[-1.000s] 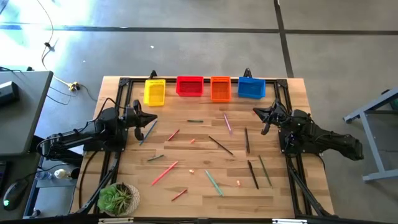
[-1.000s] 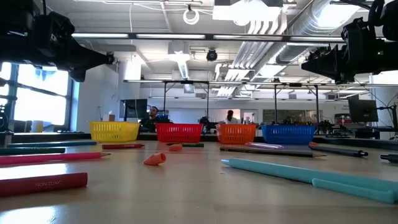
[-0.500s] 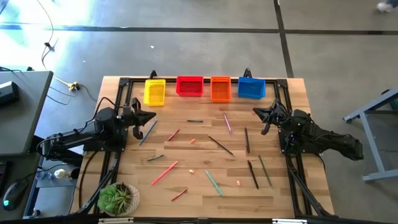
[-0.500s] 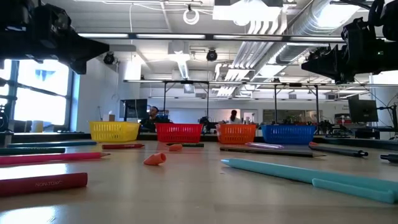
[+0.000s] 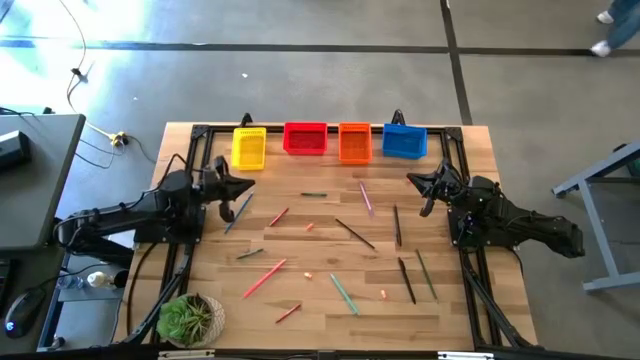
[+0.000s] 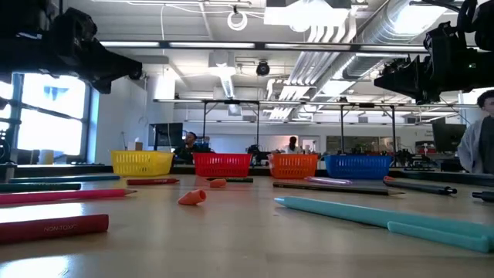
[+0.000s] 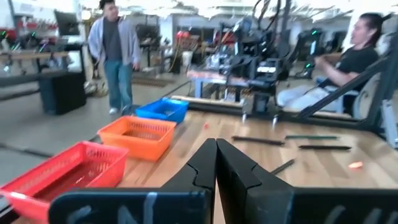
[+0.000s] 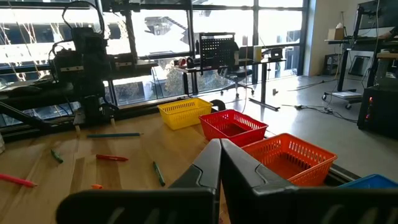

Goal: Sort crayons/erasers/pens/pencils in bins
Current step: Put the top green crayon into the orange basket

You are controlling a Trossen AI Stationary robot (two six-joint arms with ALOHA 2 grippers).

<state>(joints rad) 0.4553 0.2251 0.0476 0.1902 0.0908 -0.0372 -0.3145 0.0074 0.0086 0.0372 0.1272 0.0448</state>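
Four bins stand in a row at the table's far edge: yellow, red, orange and blue. Pens, pencils and crayons lie scattered flat across the table's middle, among them a pink pen, a black pen, a teal pen and a red crayon. Small erasers lie between them. My left gripper hangs shut above the table's left side, over a grey-blue pen. My right gripper hangs shut above the right side. Both are empty.
A potted plant stands at the near left corner. Black frame rails run along the table's left, right and far sides. Beyond the table a person walks and another sits. Bare wood lies between the sticks.
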